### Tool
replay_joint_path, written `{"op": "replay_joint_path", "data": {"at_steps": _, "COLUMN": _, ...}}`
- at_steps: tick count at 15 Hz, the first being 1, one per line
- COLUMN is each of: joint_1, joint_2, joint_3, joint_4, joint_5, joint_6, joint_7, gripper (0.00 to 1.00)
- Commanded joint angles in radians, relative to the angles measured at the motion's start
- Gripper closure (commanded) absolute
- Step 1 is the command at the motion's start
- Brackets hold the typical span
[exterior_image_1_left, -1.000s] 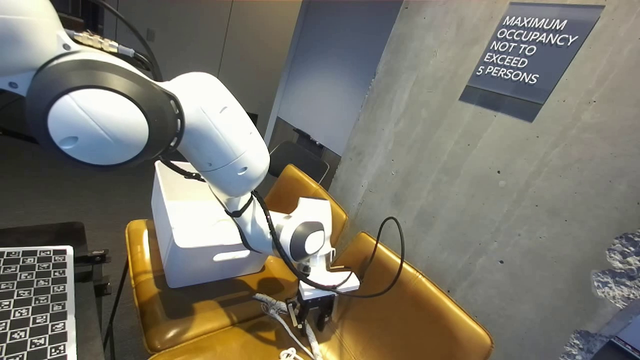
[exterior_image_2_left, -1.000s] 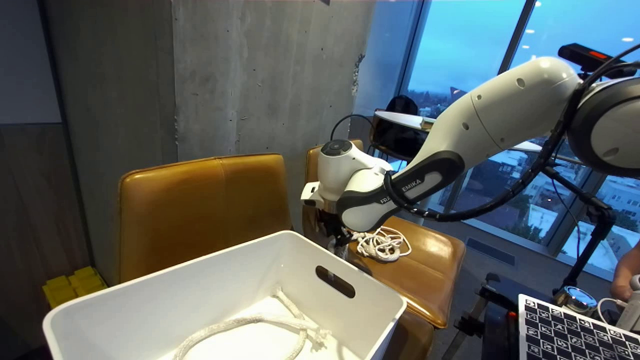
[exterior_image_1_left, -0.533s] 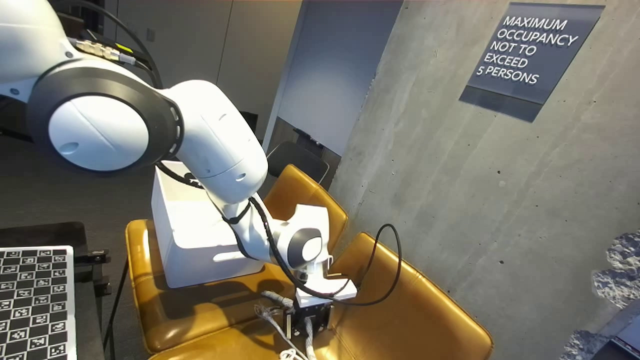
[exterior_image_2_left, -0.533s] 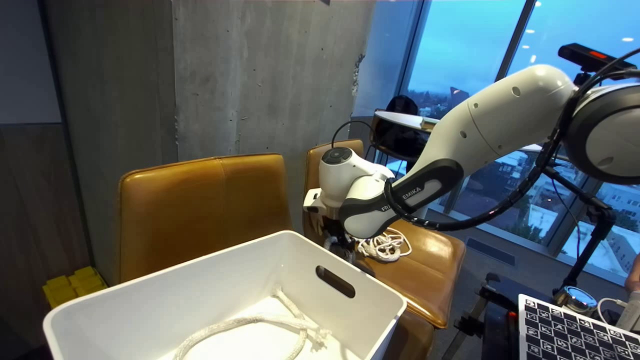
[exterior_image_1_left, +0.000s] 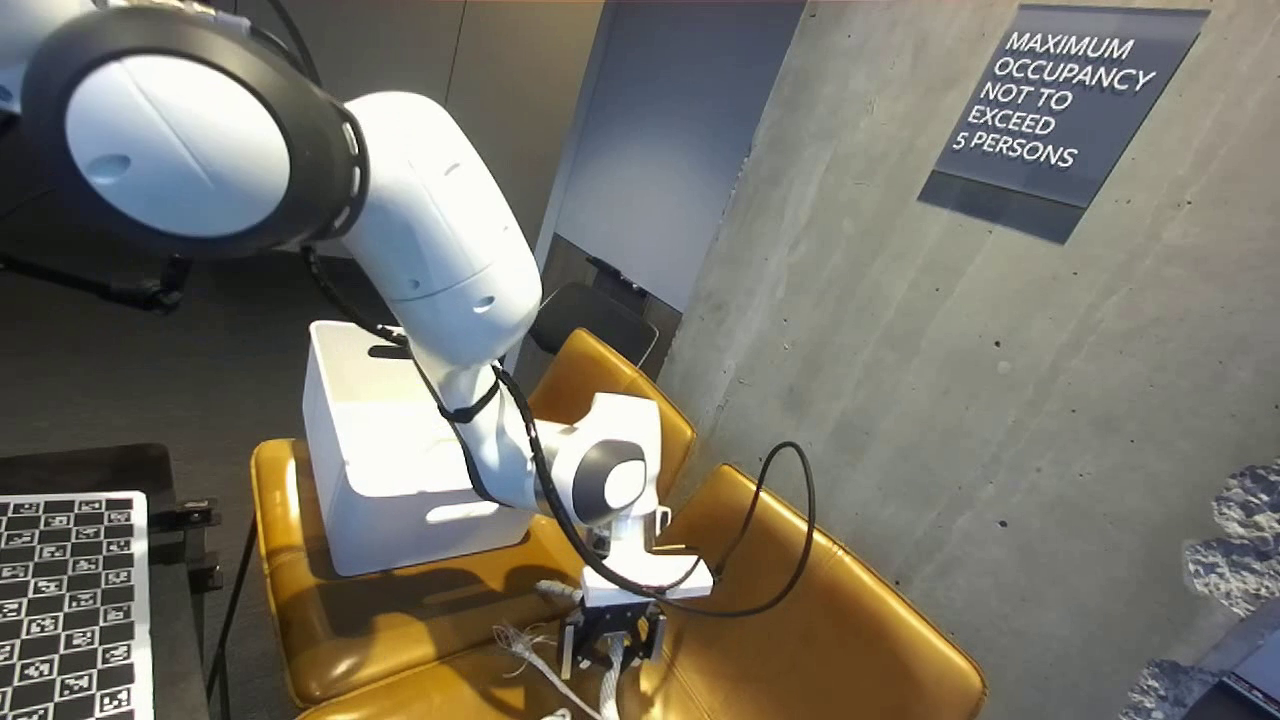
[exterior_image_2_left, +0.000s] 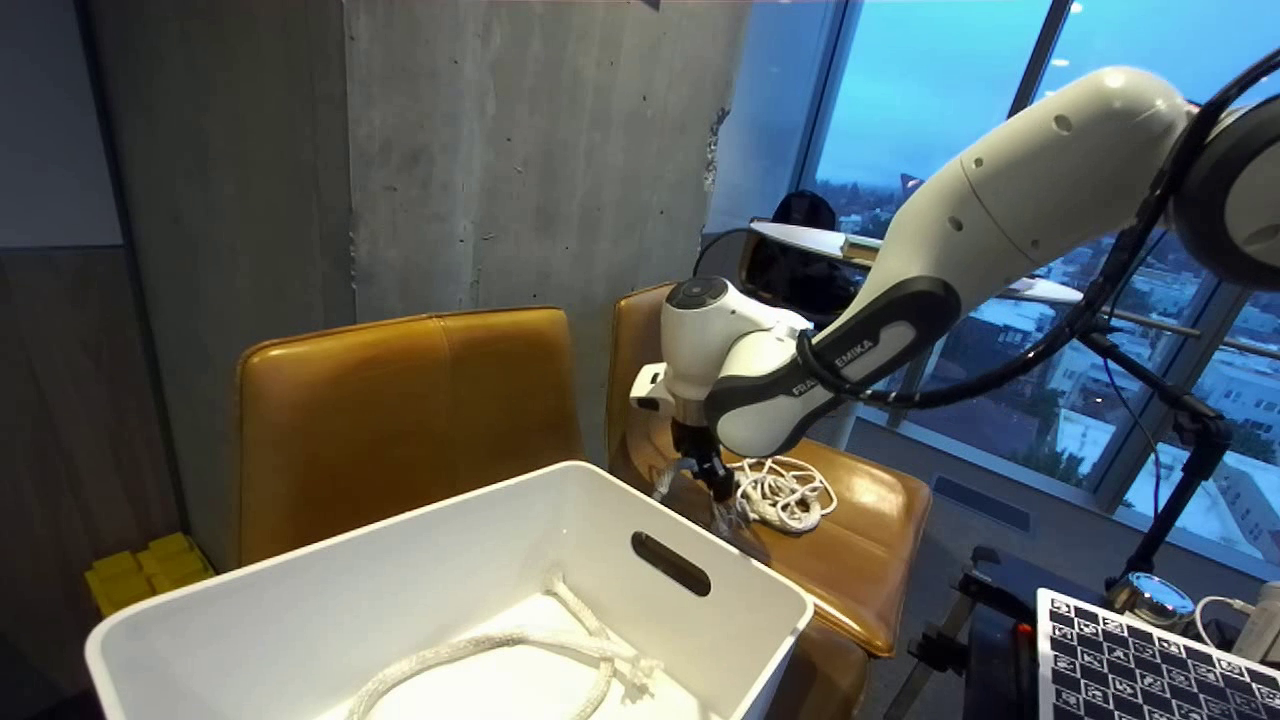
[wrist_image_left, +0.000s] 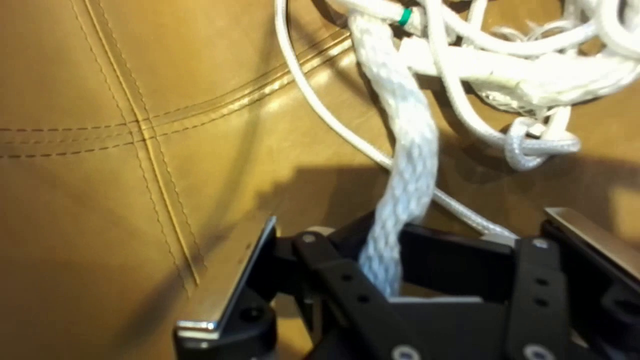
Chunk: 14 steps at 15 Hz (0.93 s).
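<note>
A thick braided white rope (wrist_image_left: 412, 145) runs into my gripper (wrist_image_left: 388, 227) in the wrist view. The fingers meet from both sides around it, and the gripper is shut on this rope. Seen from outside, the gripper (exterior_image_1_left: 612, 652) hangs over an orange leather chair (exterior_image_1_left: 800, 600), low above the seat. The rope (exterior_image_1_left: 610, 690) drops from between its jaws, and a frayed end (exterior_image_1_left: 520, 642) sticks out beside it. A thin white cord (wrist_image_left: 325, 112) passes beneath. A tangled white coil (exterior_image_2_left: 785, 495) lies on the seat; in the wrist view its loops fill the top right.
A white bin (exterior_image_2_left: 600, 525) stands on the neighbouring chair, close to the gripper, with a piece of rope (exterior_image_2_left: 450, 655) inside. A concrete wall (exterior_image_1_left: 900, 350) rises behind the chairs. A checkered marker board (exterior_image_1_left: 70, 600) lies on a stand to the side.
The gripper first went down over the rope and its jaws closed. Since then the arm has moved sideways, drawing the rope along a little; in an exterior view the coil has shifted slightly.
</note>
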Motion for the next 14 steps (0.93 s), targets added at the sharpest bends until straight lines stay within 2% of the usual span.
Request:
{"op": "replay_joint_path", "data": {"at_steps": 1, "joint_1": 0.023, "joint_2": -0.223, "joint_3": 0.003, "joint_4": -0.232, "joint_5": -0.006, "joint_6": 0.013, "joint_7": 0.076, "gripper": 1.00}}
{"op": "replay_joint_path", "data": {"at_steps": 8, "joint_1": 0.061, "joint_2": -0.573, "joint_3": 0.004, "joint_4": -0.474, "joint_5": -0.037, "joint_6": 0.004, "joint_7": 0.261, "gripper": 1.00}}
{"op": "replay_joint_path", "data": {"at_steps": 14, "joint_1": 0.088, "joint_2": -0.873, "joint_3": 0.040, "joint_4": -0.603, "joint_5": -0.072, "joint_6": -0.010, "joint_7": 0.417, "gripper": 1.00}}
